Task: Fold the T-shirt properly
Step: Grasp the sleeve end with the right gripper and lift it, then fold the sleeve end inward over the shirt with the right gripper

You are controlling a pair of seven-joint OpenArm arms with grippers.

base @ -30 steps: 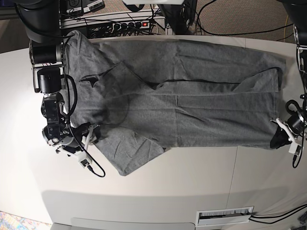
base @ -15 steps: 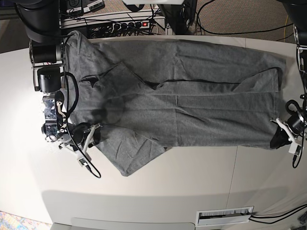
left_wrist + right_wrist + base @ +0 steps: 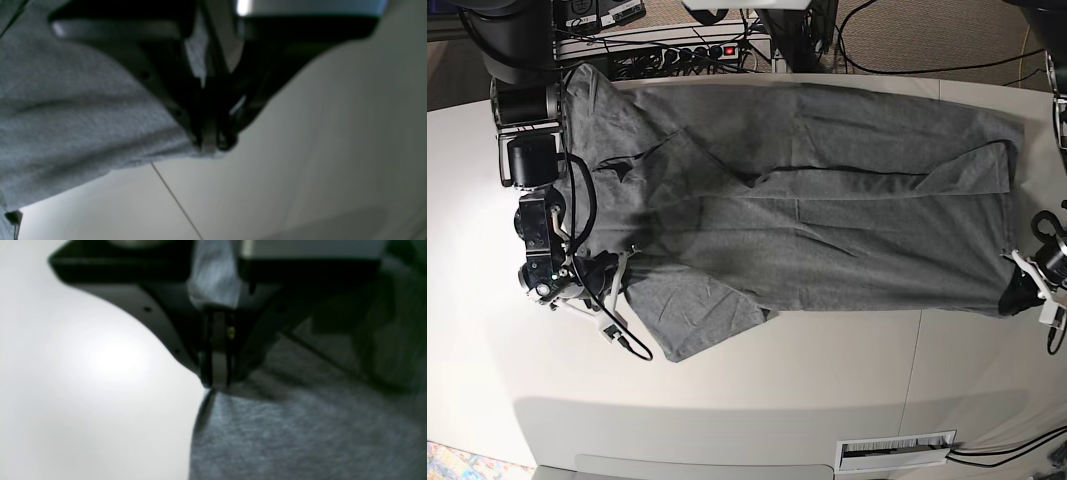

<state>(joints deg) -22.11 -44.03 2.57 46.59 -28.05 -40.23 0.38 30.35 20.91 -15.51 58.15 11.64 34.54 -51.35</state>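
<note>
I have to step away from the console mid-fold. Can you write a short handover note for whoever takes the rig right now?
Left tool: shut on the T-shirt, pinching its edge at the base view's right end.
Right tool: shut on the T-shirt's edge near the sleeve at the base view's left end.
T-shirt: spread lengthwise across the white table, wrinkled, one long side already turned in over the body.
Done: both corners gripped.
Left: lift and carry the near edge over, then finish the fold.

Both wrist views are soft and blurred, the gripper bodies dark silhouettes. Glare blooms on the table (image 3: 110, 360) left of the right gripper (image 3: 217, 376); the base view is unevenly lit.
</note>
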